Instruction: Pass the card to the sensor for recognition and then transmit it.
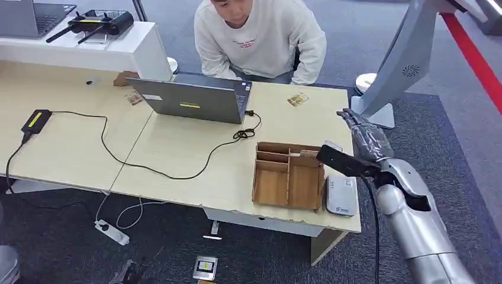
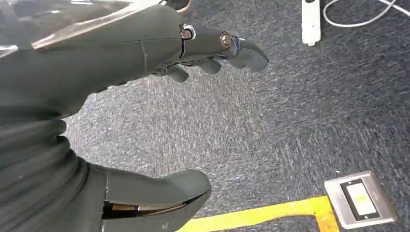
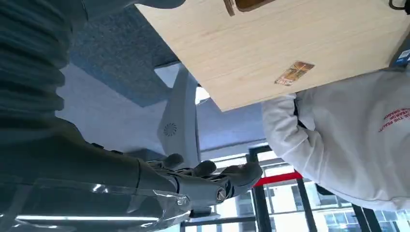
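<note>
A small brown card [image 1: 298, 99] lies on the wooden table [image 1: 177, 148] near its far right corner, in front of the seated person [image 1: 260, 38]. The same card [image 3: 294, 73] also appears in the right wrist view, beside the person's white sleeve [image 3: 338, 140]. A white sensor box [image 1: 341, 194] sits at the table's near right edge, next to a wooden divided tray [image 1: 288, 176]. My right hand [image 1: 364, 133] hovers past the table's right edge, fingers stretched out and empty [image 3: 203, 181]. My left hand [image 2: 125, 63] hangs over the carpet, fingers apart, holding nothing.
A grey laptop [image 1: 192, 97] stands open mid-table with a black cable [image 1: 148, 167] running to a black adapter [image 1: 36, 120]. Another small card [image 1: 134, 98] lies left of the laptop. A white stand [image 1: 396, 65] rises right of the table. A floor socket [image 2: 360, 199] is set in the carpet.
</note>
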Robot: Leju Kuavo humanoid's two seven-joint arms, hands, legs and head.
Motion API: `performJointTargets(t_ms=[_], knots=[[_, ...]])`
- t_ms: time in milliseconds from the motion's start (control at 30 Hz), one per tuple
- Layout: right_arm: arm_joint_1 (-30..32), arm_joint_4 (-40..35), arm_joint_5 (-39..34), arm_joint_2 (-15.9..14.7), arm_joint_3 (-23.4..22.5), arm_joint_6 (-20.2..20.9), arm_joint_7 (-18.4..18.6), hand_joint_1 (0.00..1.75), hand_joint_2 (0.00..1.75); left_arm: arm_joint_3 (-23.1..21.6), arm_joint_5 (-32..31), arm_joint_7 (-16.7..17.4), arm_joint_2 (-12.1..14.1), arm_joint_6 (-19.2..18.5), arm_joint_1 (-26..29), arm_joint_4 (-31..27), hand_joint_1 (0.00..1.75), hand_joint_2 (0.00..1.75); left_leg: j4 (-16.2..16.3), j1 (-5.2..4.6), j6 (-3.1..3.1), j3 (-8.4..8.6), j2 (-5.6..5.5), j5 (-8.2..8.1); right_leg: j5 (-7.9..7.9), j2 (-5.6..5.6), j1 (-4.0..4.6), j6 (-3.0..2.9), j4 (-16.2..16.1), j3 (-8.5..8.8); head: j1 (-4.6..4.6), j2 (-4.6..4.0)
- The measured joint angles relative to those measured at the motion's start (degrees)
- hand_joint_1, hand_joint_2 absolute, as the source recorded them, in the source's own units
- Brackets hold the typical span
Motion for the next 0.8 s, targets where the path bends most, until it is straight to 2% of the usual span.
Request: performJointTargets(t_ms=[333, 800], knots=[[-2.92, 3.28, 1.60, 2.91, 1.55, -0.07, -2.17, 0.00, 1.75, 0.20, -0.07, -0.66, -0.02, -0.15, 0.32, 0.00, 0.00, 1.75, 0.00, 0.01, -0.01, 0.00, -0.01, 0.01, 0.00, 0.00, 0.01, 0.00, 0.01, 0.00, 0.00, 0.00], [-5.05, 6.19, 0.68, 8.77, 5.62, 1.64, -5.25, 0.00, 1.75, 1.62, 1.55, -1.82, -0.28, 0.06, 1.74, 0.00, 0.00, 1.75, -0.01, 0.02, -0.02, 0.00, 0.00, 0.01, 0.00, 0.00, 0.03, 0.00, 0.02, 0.00, 0.00, 0.00]])
